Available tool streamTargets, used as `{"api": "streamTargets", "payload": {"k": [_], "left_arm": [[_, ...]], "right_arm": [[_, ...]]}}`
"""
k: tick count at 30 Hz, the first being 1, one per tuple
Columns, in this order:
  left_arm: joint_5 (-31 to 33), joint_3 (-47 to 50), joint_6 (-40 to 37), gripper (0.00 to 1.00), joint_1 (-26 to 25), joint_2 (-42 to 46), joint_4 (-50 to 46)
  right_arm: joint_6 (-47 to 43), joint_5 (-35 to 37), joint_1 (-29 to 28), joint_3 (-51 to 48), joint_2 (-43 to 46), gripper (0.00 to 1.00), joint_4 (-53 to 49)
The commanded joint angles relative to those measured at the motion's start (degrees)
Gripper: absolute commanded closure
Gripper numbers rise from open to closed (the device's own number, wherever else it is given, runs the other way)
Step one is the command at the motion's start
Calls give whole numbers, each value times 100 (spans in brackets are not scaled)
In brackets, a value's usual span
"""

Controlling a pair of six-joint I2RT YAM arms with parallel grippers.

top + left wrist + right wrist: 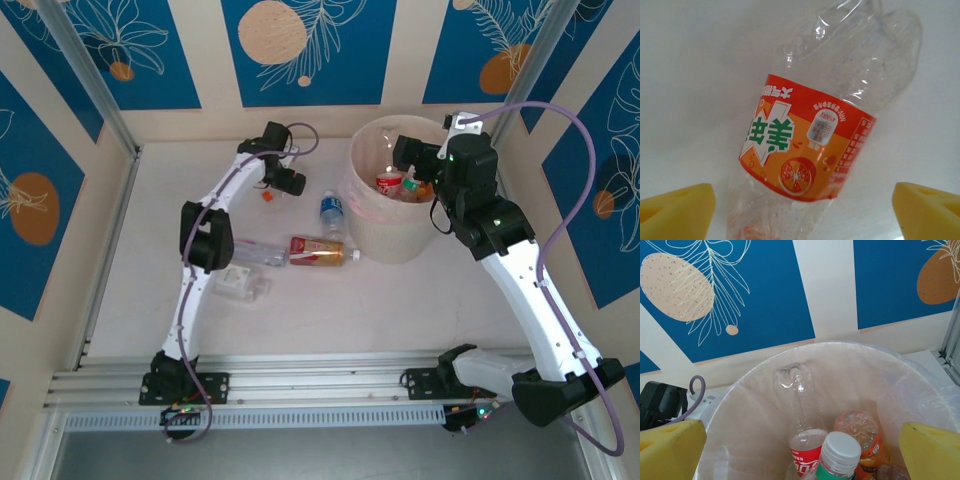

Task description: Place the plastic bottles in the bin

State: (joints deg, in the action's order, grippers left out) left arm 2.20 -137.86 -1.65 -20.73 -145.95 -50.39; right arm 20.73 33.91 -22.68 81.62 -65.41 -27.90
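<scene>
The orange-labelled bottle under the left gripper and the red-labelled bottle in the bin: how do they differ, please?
The orange-labelled bottle lies on the table; the red-labelled bottle stands inside the bin, leaning on its wall. The orange-labelled bottle's label shows a fruit slice; the red-labelled bottle's shows white print. Both are clear plastic.

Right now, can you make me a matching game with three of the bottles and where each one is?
Things:
1. orange-label bottle
2. white-capped bottle
3. blue-label bottle

Places:
A. loose on the table, just outside the bin
B. between the yellow pads of the left gripper
C. inside the bin

Pairs: 1-B, 2-C, 3-A.
</scene>
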Motion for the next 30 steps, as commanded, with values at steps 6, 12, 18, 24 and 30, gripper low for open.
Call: {"api": "streamTargets", "payload": {"k": [6,12,18,24,30], "left_arm": [[125,-600,24,22,63,-516,-197],[189,-601,41,34,67,-588,-187],[232,-601,86,51,67,-445,-180],[398,-563,151,57,76,9,-179],[427,113,269,61,69,1002,143]], "right_arm": [[-86,158,-95,-70,101,1,127],[-113,187,-105,-101,108,1,152],[-93,160,-114,-134,90,1,161],[-104,168,-114,-146,127,1,118],[24,2,-114,-154,119,1,33]]}}
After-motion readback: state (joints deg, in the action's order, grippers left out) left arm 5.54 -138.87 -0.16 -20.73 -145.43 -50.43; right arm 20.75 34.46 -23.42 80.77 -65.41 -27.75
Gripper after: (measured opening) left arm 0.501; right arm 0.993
